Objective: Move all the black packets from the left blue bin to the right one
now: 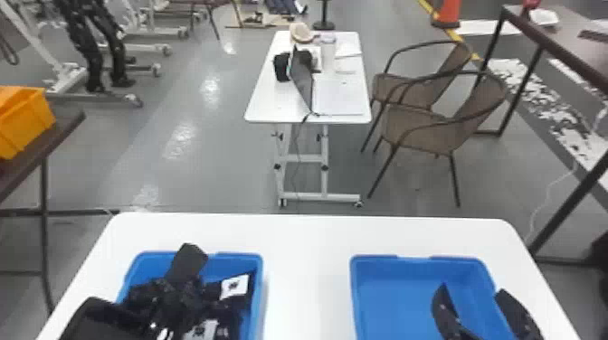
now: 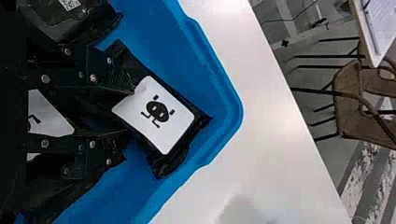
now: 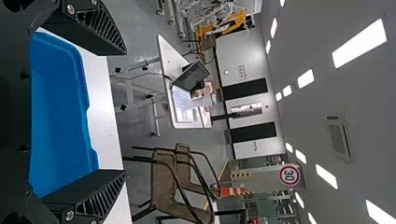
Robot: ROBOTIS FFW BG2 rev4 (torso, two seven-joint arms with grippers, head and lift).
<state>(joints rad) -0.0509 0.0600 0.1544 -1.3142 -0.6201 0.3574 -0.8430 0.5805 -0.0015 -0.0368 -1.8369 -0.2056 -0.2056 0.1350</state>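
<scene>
My left gripper (image 1: 165, 298) is low in the left blue bin (image 1: 258, 289), among heaped black packets (image 1: 186, 262). One packet with a white label (image 1: 235, 285) lies by the bin's right wall. In the left wrist view, the left gripper (image 2: 130, 111) is right against a white-labelled packet (image 2: 156, 114) near a bin corner; another packet (image 2: 70, 21) lies beside it. Over the right blue bin (image 1: 384, 298), my right gripper (image 1: 470, 291) is open with nothing between its fingers. The right wrist view shows this right gripper (image 3: 125, 112) with its fingers wide apart beside the bin (image 3: 60, 112).
Both bins stand on a white table (image 1: 307, 271), with a strip of tabletop between them. Beyond it are a second white table (image 1: 280, 104) with a laptop, brown chairs (image 1: 420, 131), and an orange crate (image 1: 27, 117) at the far left.
</scene>
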